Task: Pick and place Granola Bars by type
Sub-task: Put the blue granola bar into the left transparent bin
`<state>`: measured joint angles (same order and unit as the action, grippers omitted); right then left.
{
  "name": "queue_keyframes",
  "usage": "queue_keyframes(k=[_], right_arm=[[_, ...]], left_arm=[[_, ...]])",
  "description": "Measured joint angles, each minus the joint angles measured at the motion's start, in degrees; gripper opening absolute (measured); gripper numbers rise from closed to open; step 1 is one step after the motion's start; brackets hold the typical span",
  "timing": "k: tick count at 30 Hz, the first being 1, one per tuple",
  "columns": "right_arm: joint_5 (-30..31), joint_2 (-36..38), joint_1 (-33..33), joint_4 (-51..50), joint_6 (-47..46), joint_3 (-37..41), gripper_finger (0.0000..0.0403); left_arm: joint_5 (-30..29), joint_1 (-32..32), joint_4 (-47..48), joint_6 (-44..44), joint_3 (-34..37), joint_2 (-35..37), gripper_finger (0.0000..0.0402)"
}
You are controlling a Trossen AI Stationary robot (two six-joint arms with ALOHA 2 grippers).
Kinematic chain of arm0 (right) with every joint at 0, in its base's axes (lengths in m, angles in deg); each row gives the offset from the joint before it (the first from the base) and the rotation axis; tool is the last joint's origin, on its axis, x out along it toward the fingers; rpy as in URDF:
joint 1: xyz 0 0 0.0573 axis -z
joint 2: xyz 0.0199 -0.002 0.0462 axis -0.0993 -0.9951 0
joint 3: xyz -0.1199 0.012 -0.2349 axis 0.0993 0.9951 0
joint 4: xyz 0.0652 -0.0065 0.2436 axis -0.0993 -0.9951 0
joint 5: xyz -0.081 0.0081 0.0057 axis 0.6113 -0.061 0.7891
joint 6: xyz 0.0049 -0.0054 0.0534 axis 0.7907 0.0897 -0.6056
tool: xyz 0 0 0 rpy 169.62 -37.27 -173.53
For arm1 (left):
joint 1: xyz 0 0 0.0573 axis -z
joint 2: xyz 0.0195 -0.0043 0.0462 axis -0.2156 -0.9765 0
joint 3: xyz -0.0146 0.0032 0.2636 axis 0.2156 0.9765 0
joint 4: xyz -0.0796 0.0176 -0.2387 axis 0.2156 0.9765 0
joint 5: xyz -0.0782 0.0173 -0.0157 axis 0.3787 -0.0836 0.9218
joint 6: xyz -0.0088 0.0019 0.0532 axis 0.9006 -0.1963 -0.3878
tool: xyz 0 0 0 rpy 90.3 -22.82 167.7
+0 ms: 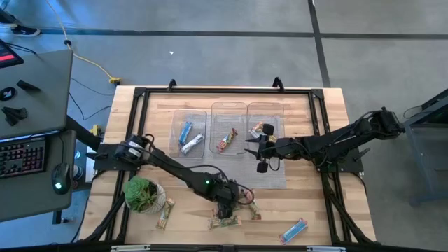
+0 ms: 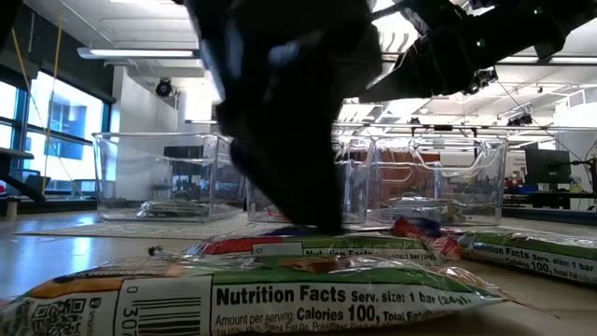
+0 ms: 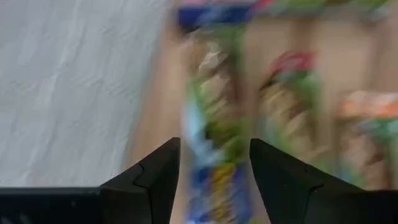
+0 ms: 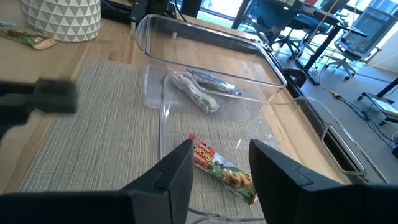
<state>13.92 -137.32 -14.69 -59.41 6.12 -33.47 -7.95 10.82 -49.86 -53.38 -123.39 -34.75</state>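
Green-wrapped granola bars (image 1: pixel 225 222) lie below the spread-fingered left gripper (image 1: pixel 225 210), positioned for pickup; right gripper (image 1: pixel 253 148), unclenched and empty, waits beside the clear trays (image 1: pixel 229 110).

Three clear rectangular plastic trays (image 1: pixel 229 127) stand side by side on a grey woven mat (image 1: pixel 276 175) laid over the light wooden table (image 1: pixel 329 210). At about eight o'clock on the table sits a green leafy plant in a round white patterned pot (image 1: pixel 143 194). At nine o'clock, off the table, a grey side desk (image 1: pixel 42 84) carries a dark keyboard (image 1: pixel 22 155) and a mouse (image 1: pixel 60 176)
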Motion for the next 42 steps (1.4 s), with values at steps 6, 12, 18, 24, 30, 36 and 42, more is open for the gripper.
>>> queue_keyframes(k=[6,12,18,24,30,36,42], right_arm=[[-0.01,-0.02,0.00,-0.43,-0.02,-0.02,0.0140],[0.00,-0.02,0.00,-0.61,0.00,-0.02,0.0140],[0.00,-0.02,0.00,-0.61,-0.02,-0.02,0.0140],[0.00,-0.02,0.00,-0.61,0.00,-0.02,0.0140],[0.00,-0.02,0.00,-0.66,-0.02,-0.02,0.0140],[0.02,-0.02,0.00,-0.68,-0.02,-0.02,0.0140],[0.00,-0.02,0.00,-0.68,0.00,-0.02,0.0140]], left_arm=[[2.01,0.00,-1.90,-0.03,-0.31,-1.42,0.0189],[1.22,0.00,-1.75,-0.24,-0.30,-1.83,0.0189],[0.66,0.00,-0.80,-0.03,-0.30,-1.94,0.0158],[0.58,-0.02,0.90,-0.03,-0.33,-2.03,0.0123],[-4.05,0.09,14.57,0.05,-2.91,-0.13,0.0121],[-10.55,0.43,35.45,2.83,-9.84,5.00,0.0121],[-19.54,0.35,54.59,10.19,-14.09,11.64,0.0121]])
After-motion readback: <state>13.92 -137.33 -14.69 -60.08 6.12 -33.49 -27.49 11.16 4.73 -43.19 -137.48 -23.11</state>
